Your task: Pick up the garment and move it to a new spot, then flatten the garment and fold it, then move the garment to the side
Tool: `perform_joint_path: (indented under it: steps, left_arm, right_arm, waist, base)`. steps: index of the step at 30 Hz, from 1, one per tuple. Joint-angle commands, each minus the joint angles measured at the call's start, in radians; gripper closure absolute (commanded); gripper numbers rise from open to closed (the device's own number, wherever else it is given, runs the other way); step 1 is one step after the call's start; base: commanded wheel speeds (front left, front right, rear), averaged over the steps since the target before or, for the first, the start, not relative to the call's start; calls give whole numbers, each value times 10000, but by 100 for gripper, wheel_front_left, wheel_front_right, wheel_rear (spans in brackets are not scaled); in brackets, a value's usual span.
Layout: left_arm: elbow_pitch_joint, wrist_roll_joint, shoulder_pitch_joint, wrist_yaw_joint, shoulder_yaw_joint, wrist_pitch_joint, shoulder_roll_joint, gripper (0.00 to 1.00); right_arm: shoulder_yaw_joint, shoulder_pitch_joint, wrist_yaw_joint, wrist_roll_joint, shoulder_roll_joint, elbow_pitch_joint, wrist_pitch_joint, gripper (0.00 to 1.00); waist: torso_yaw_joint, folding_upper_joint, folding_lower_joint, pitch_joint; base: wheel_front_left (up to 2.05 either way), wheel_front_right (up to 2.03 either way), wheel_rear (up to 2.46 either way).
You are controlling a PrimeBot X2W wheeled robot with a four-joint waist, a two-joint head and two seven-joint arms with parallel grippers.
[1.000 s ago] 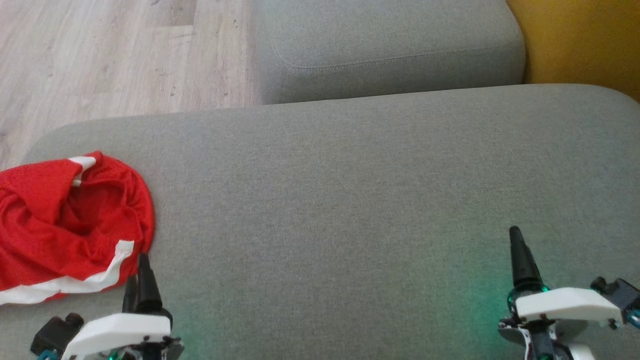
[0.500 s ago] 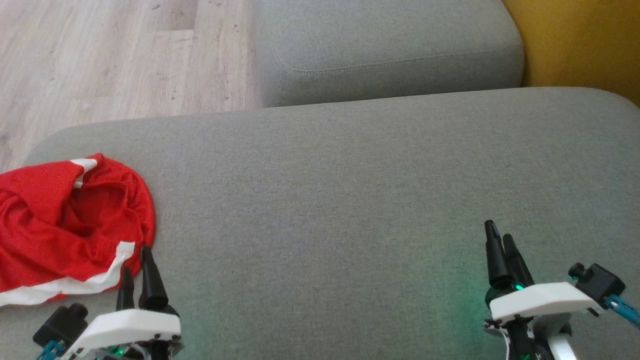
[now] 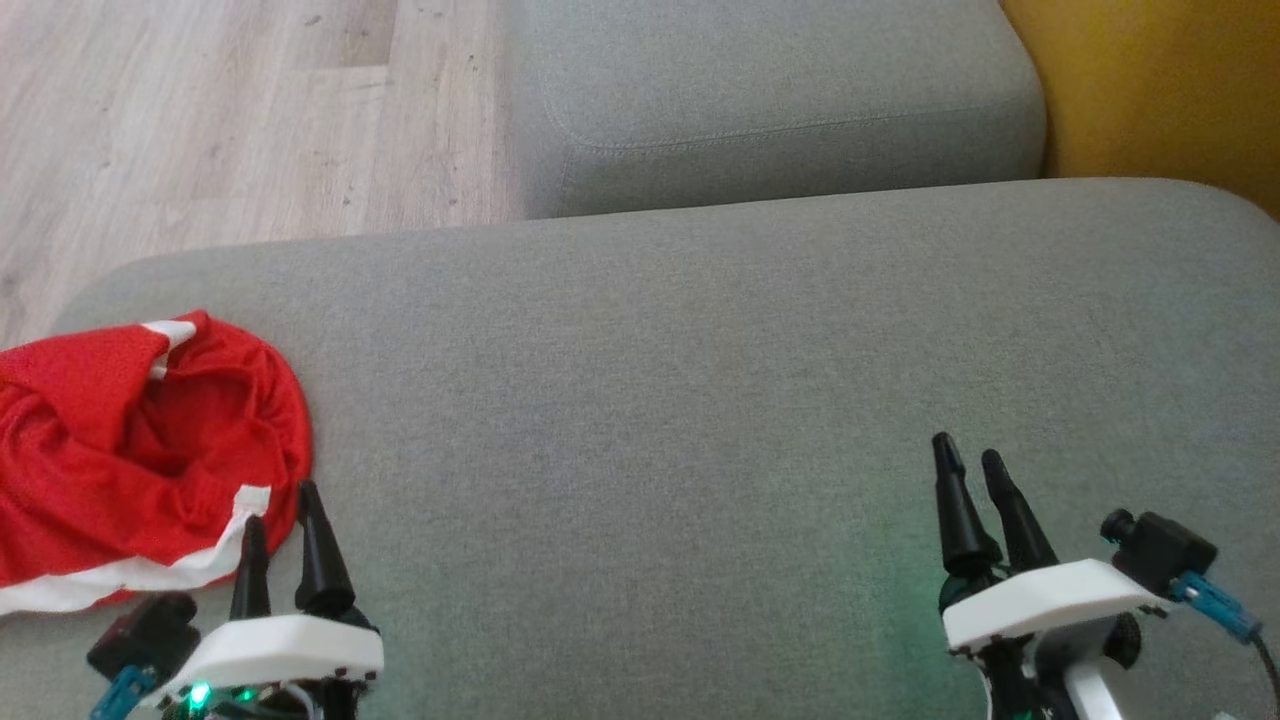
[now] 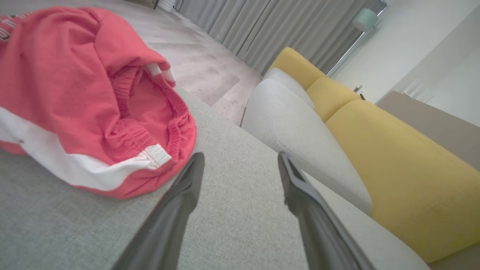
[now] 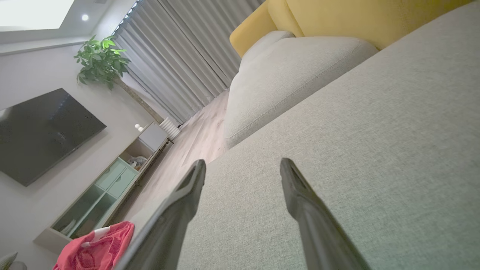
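Both pincers are spread, with nothing between the fingers. My left gripper [image 3: 280,505] hangs over the grey sofa seat [image 3: 650,380], its tips just beside the near edge of the red shorts [image 3: 120,440]; I cannot tell if one finger touches the cloth. The shorts lie crumpled at the left end of the seat, waistband gaping and white stripe showing, and my right gripper [image 3: 967,448] is well apart from them, over bare seat.
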Motion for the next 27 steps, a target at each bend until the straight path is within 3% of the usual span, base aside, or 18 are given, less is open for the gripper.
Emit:
perform_joint_path:
  steps: [1, 27]
  left_arm:
    - [-415, 422, -344, 93, 91, -167, 72, 0]
    - [-479, 3897, -364, 568, -259, -931, 86, 0]
  right_arm:
    - [278, -634, -4, -412, -70, -412, -167, 0]
    - [704, -674, -6, -3682, -89, -98, -934, 0]
  waist:
    - [0, 0, -1, -30]
    - [25, 0, -1, -333]
  base:
    - [0, 0, 0]
    - [0, 0, 0]
